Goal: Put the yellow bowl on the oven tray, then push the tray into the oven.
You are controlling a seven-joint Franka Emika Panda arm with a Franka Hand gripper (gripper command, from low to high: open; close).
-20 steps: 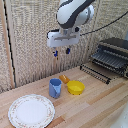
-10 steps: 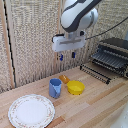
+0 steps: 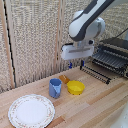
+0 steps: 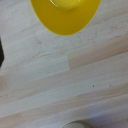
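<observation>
Exterior view: the empty gripper (image 3: 76, 64), wide open, is hung above the small round yellow dish (image 3: 75, 87), which could be knocked into the adjacent blue cup (image 3: 55, 88).

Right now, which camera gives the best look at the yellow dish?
The exterior view. There the whole yellow dish shows on the wooden table, next to the blue cup and below the gripper. The wrist view is closer but cuts the dish off at the picture's edge, showing only part of it.
</observation>
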